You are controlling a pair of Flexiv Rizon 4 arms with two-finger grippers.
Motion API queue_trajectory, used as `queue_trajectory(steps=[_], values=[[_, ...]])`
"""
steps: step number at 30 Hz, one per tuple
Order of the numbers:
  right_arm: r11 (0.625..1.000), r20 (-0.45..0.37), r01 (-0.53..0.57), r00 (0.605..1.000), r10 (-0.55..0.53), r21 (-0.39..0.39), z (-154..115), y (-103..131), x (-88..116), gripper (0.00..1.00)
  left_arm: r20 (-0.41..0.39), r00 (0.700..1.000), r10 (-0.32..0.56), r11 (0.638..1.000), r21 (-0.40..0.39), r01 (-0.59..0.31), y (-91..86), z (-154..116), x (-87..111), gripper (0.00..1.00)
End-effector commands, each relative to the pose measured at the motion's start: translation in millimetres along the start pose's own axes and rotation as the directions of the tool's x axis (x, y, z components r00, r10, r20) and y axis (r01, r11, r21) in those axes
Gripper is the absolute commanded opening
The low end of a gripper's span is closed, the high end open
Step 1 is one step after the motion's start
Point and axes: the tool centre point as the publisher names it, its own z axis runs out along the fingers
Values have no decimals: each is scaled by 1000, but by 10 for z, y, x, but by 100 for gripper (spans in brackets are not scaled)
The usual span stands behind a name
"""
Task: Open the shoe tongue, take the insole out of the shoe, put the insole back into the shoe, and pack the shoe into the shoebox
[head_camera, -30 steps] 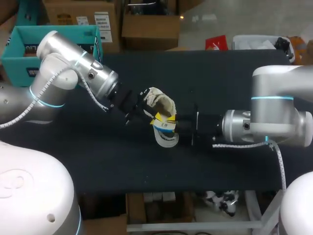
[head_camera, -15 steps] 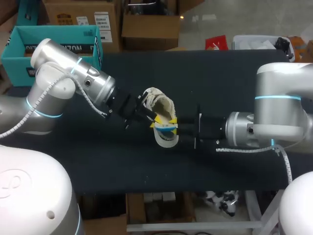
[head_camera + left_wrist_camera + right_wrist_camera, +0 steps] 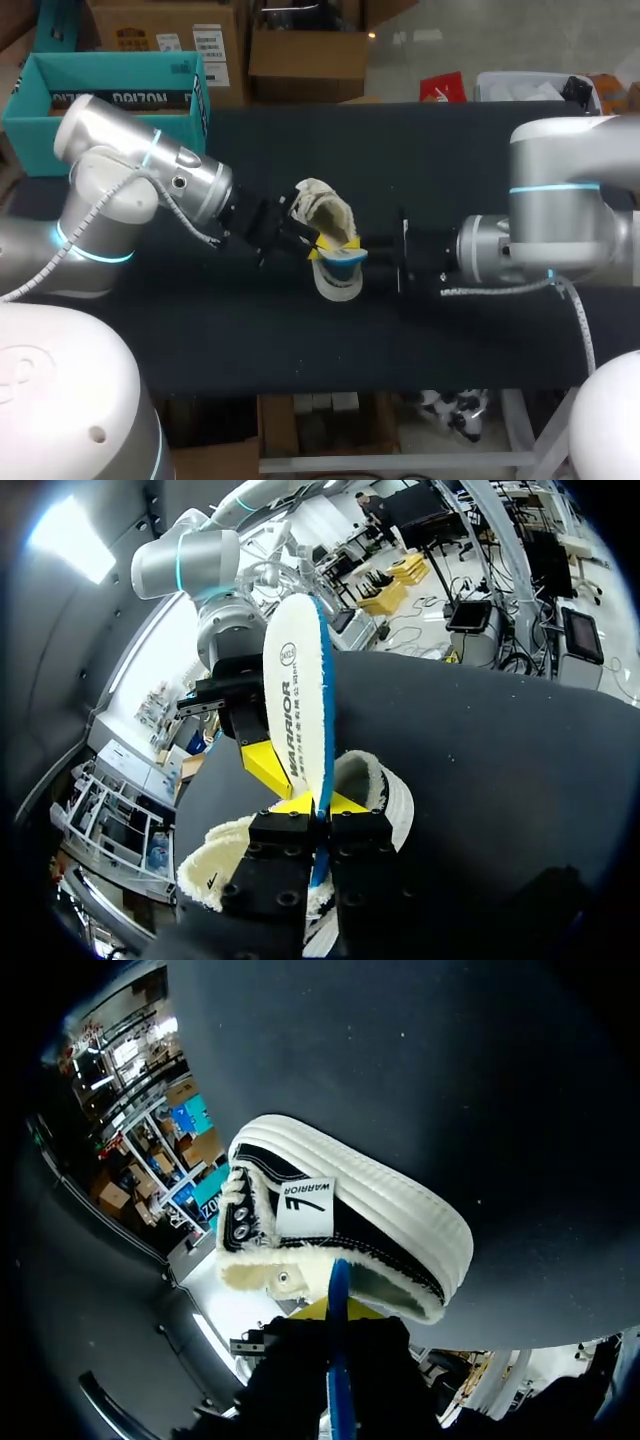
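Note:
A black shoe point(image 3: 325, 210) with a white sole and fleece lining lies mid-table, its opening facing my grippers. The white insole point(image 3: 338, 280) with a blue edge stands out of the shoe point(image 3: 350, 1210). My left gripper point(image 3: 312, 245) comes in from the left, shut on one end of the insole point(image 3: 295, 705), which stands upright ahead of the fingers point(image 3: 320, 815). My right gripper point(image 3: 358, 255) meets it from the right. In the right wrist view the insole's blue edge point(image 3: 338, 1290) is pinched between the right gripper's point(image 3: 337, 1315) fingers. The teal shoebox point(image 3: 40, 100) stands open at the far left.
The black table point(image 3: 450, 150) stretches to the right and front of the shoe. The shoebox sits at the table's back left corner, behind my left arm.
My right gripper has closed onto the insole. The left gripper has turned slightly in place, and the insole has tipped a little lower over the shoe's opening.

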Motion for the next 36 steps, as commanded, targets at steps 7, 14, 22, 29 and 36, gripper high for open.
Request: queue_trajectory(steps=[7, 14, 22, 29, 36], values=[[1000, 42, -5, 999, 5, -14, 159, 107, 87, 0, 43, 998, -52, 999, 11, 52, 182, 55, -71, 0], [999, 46, -21, 999, 22, -26, 161, 126, 42, 0, 51, 994, -99, 995, 16, 98, 310, 82, -96, 0], [999, 44, -28, 999, 30, -27, 156, 143, 24, 0, 46, 993, -107, 994, 29, 106, 252, 73, -74, 31], [999, 26, -40, 999, 41, -33, 100, 163, 1, 0, 54, 998, -43, 998, 44, 41, 23, 5, -15, 48], [998, 20, -47, 999, 48, -38, 72, 186, -4, 0, 59, 998, -5, 999, 52, 2, -150, -41, 41, 38]])
